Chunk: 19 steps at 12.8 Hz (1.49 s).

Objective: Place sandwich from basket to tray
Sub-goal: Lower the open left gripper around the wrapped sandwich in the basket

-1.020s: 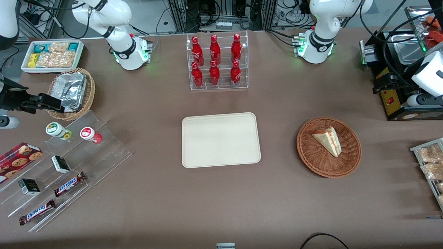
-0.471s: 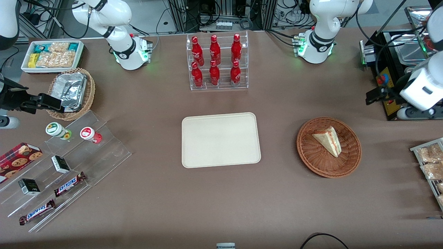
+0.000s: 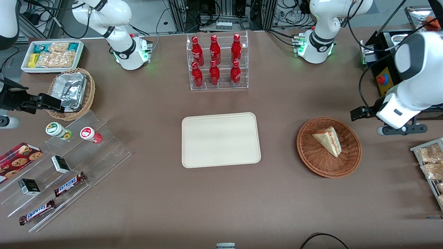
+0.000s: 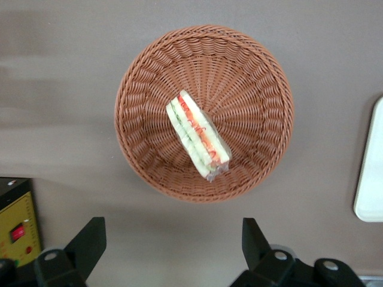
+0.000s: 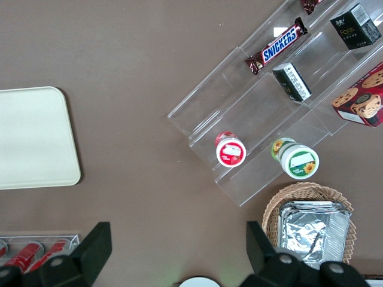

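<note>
Reddish-brown wicker frames the matter for us: the basket (image 3: 328, 147) sits on the counter (image 3: 277, 193) toward the working arm's end, and the sandwich (image 3: 328, 140) lies inside it, roughly at its middle, leaning on the woven floor with its layered edge of red, orange and green showing plainly in the left wrist view (image 4: 197, 134). Our tool (image 4: 173, 251) hangs released, its two dark fingers (image 4: 90, 242) spread wide with nothing between them, and it is not yet over the wedge: in the front view it hovers (image 3: 360, 113) just outside the basket's rim, slightly farther from the front camera than the sandwich and a little more toward the working arm's end. So the wedge lies ahead of the open jaws, with a strip of bare counter and the near rim between them. We judge that what matters most is the wedge's long axis: seen from the wrist it runs on a diagonal, skewed against the line joining the two fingers, so closing across the narrow bread faces will likely call for a wrist turn as well as an advance and descent. The tray (image 3: 220, 139) waits empty, well apart toward the parked arm's end.
</note>
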{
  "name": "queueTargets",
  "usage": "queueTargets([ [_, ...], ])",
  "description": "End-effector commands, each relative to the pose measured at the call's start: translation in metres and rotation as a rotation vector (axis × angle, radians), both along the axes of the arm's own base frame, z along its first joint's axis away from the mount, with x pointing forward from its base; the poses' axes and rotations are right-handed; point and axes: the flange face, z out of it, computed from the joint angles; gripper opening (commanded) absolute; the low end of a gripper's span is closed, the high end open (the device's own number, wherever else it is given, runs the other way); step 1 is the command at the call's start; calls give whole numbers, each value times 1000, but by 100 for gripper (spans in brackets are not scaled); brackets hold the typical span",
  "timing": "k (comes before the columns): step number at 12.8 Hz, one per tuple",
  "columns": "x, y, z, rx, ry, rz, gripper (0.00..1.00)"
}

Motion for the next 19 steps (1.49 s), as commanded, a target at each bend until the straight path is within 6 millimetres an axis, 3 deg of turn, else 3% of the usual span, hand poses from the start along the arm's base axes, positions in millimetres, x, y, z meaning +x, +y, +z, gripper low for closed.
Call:
queueTargets([
  [1, 4, -18, -32, 1, -16, 46, 100],
  [3, 8, -19, -61, 3, -16, 69, 100],
  [6, 8, -28, -87, 13, -25, 146, 100],
  [8, 2, -39, -101, 28, -33, 286, 100],
  [12, -9, -41, -119, 34, -61, 433, 100],
  [19, -25, -35, -148, 23, -100, 474, 100],
])
